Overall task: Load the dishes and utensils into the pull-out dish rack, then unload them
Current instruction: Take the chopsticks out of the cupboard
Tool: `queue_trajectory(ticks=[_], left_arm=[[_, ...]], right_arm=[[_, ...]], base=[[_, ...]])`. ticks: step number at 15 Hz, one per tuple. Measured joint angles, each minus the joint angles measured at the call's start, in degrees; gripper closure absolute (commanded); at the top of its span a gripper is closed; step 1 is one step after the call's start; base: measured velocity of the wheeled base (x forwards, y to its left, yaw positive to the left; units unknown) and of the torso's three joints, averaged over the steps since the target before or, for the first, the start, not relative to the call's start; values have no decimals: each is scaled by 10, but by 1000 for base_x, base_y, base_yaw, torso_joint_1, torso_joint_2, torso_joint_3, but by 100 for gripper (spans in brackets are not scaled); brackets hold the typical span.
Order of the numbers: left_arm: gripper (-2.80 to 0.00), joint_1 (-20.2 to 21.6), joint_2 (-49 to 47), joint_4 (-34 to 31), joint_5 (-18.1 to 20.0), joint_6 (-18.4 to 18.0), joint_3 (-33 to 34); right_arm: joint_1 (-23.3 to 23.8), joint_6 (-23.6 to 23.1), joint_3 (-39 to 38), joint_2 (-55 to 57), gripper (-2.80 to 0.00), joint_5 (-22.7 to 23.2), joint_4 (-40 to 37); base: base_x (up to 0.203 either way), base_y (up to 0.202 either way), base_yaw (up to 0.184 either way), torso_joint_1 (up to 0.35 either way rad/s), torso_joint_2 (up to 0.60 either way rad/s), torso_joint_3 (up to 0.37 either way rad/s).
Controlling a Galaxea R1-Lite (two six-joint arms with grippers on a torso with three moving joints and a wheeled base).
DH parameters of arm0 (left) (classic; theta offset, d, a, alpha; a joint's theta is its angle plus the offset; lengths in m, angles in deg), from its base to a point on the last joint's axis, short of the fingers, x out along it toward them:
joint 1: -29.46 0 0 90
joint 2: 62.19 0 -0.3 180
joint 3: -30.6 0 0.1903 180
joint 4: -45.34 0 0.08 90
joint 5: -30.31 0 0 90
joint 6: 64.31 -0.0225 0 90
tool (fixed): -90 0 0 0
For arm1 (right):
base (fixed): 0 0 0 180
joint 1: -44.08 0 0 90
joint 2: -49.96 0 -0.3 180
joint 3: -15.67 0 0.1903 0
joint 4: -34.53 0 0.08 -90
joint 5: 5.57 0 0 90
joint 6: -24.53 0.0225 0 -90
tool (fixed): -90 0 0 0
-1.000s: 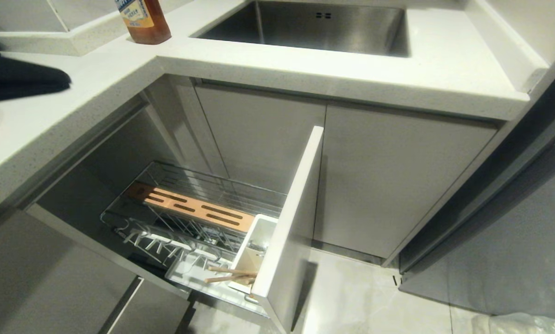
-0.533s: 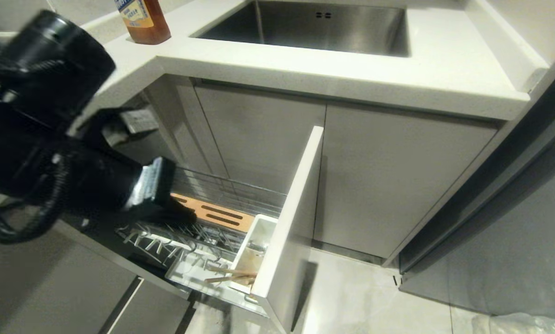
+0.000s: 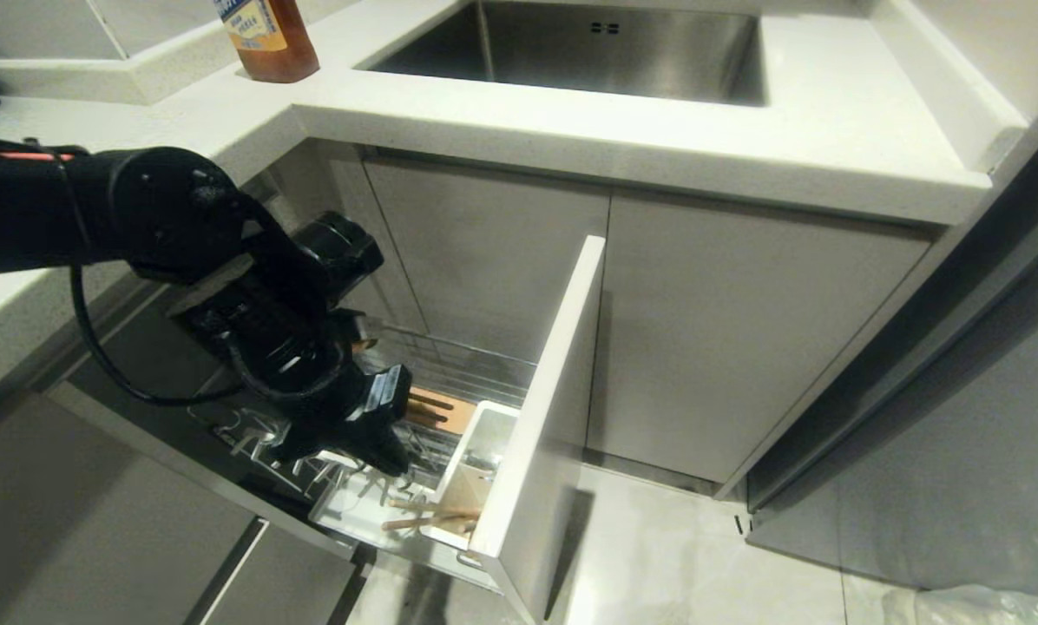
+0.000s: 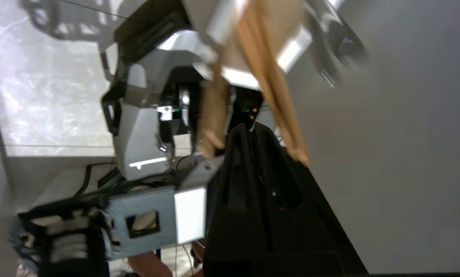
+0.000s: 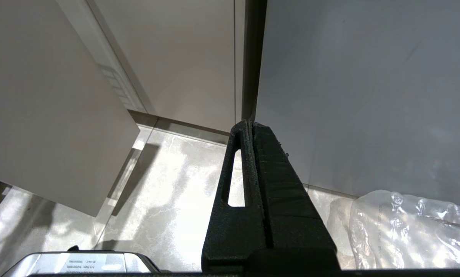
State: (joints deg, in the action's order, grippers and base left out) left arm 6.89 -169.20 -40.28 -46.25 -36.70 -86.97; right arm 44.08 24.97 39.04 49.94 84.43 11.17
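Rack: pull-out dish rack (image 3: 371, 512) stands drawn out from under the counter (image 3: 571, 148), grey front panel (image 3: 541, 417) facing my cam at an angle.
Left gripper: my L gripper (image 3: 393, 464) hangs low over the rack's plate prongs (image 3: 263, 443), just beside the white caddy (image 3: 476, 469); fingers pressed together, nothing pinched that I can see. In the L wrist view (image 4: 249, 129) the closed tips sit close to the chopstick ends.
Chopsticks: pale wooden chopsticks (image 3: 428, 514) lie tilted in the caddy, ends sticking out toward the drip tray (image 3: 354, 521); in the wrist view (image 4: 270, 80) they run diag. across the caddy.
Wooden strip: slotted strip (image 3: 436, 408) mostly hidden behind my L arm.
Fork: something metallic shows in the caddy's far compartment; can't tell if it's the fork.
Right gripper: R gripper (image 5: 251, 127) parked by the cabinet doors above the floor, fingers pressed together, empty.
Counter: amber bottle (image 3: 267, 39) by the sink (image 3: 571, 48).
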Motion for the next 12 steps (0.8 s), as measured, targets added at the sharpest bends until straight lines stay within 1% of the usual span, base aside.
queue_trajectory(ticks=[1, 3, 5, 6, 8, 12], left_arm=[[-280, 13, -12, 0, 2, -14, -4], [-280, 34, -25, -1, 16, -36, -9], [-280, 40, -34, -9, 37, -40, -16], [-280, 41, -39, -24, 41, -41, -22], [-280, 41, -53, -53, 44, -43, -34], [-280, 41, -84, -62, 45, -49, -31]], right_arm=[[0, 0, 0, 0, 0, 0, 0], [0, 0, 0, 0, 0, 0, 0], [0, 0, 0, 0, 0, 0, 0], [0, 0, 0, 0, 0, 0, 0], [0, 0, 0, 0, 0, 0, 0], [0, 0, 0, 0, 0, 0, 0]], base=[[0, 0, 0, 0, 0, 0], [0, 0, 0, 0, 0, 0], [0, 0, 0, 0, 0, 0], [0, 0, 0, 0, 0, 0], [0, 0, 0, 0, 0, 0], [0, 0, 0, 0, 0, 0]])
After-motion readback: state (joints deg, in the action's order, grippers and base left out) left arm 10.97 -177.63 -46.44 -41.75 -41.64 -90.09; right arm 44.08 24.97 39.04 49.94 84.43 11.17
